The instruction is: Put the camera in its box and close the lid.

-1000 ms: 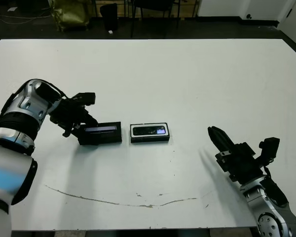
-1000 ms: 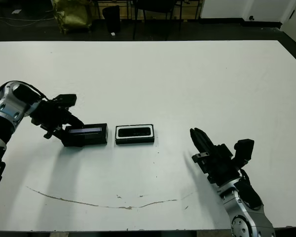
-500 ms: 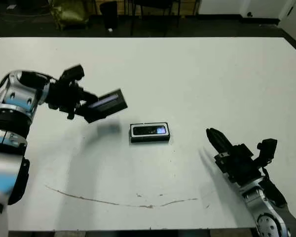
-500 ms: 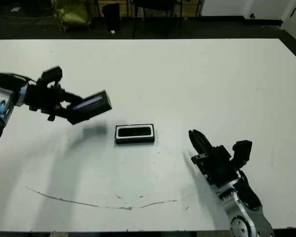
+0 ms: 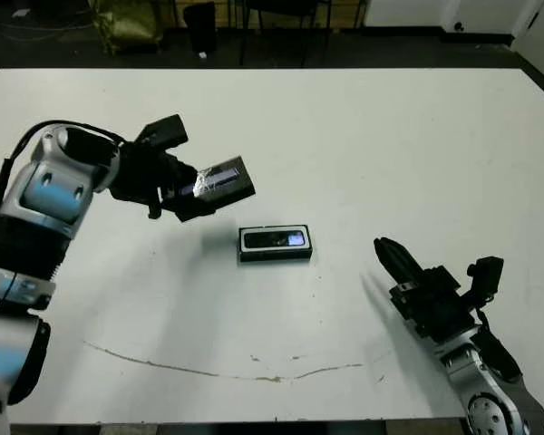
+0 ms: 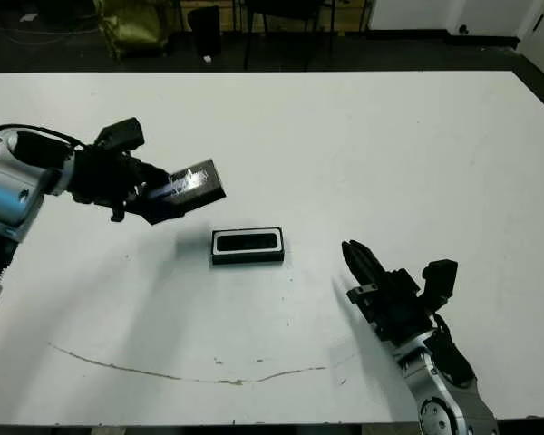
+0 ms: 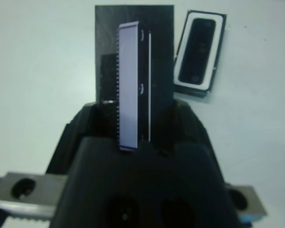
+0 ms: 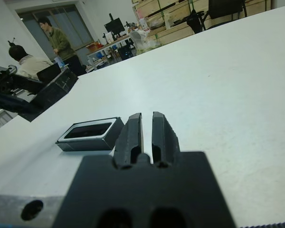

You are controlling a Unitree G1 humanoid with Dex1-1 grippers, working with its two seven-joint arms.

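I see the camera (image 5: 276,240) lying flat inside the box (image 5: 275,256), a shallow black tray with a white lining, which sits on the white table (image 5: 363,145) near the middle of my view, with its long side running from 9 o'clock to 3 o'clock. A small bluish glint shows at the camera's 3 o'clock end. The box is open on top. The lid (image 5: 219,183) is in the air, at about 10 o'clock from the box and near it, tilted so that its far end is higher and its pale striped face is turned up toward me. My left gripper (image 5: 183,188) pinches the lid at its 9 o'clock end, one black finger on each long narrow side; in the left wrist view the lid (image 7: 133,95) shows its broad striped face between the fingers (image 7: 83,124), and the box with the camera shows just beside it. My right gripper (image 5: 397,259) hovers low at about 4 o'clock from the box, well apart from it, with its two fingers (image 8: 128,135) pressed nearly together and nothing between them. Beyond the table, the right wrist view shows two persons (image 8: 57,40) in the background.
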